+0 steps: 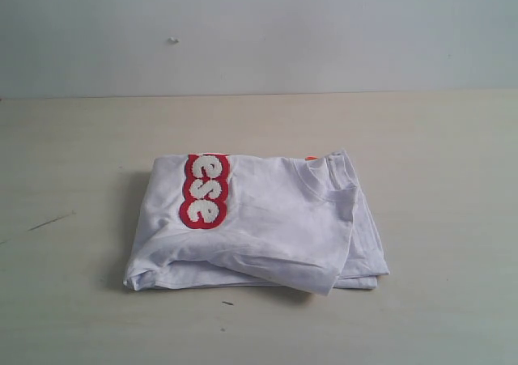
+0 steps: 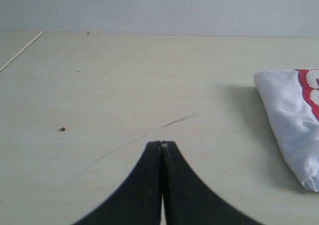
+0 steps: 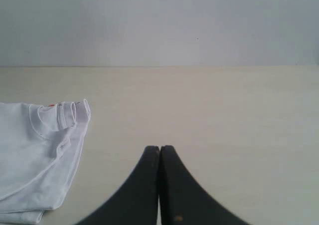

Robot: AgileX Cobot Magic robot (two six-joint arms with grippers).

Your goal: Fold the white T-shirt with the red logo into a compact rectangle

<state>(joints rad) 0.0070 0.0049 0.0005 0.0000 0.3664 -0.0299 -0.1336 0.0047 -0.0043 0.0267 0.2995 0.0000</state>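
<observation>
As its two black fingers are pressing flat against each other, the left claw (image 2: 162, 144) is gripping nothing and is hovering over the pale tabletop (image 2: 99, 75). A thin dark scratch (image 2: 177, 120) is running across the surface just beyond its tip, and a tiny dark speck (image 2: 63, 129) is lying further away. The right claw (image 3: 159, 148) is closed in the same way, also with nothing between its fingers, and it is facing bare wood. Neither claw is touching the cloth.

The white T-shirt (image 1: 267, 219) is lying near the middle of the tabletop in the exterior view, folded into a thick, rough rectangle with several layers showing at its near edge. The red logo (image 1: 205, 191) is sitting on the top layer toward the left side, and only the letters "ese" are showing before the strip is bending over the far fold. The ribbed collar (image 1: 328, 175) is lying on the right part of the bundle, with a small orange tag (image 1: 312, 158) peeking out at the far edge.
</observation>
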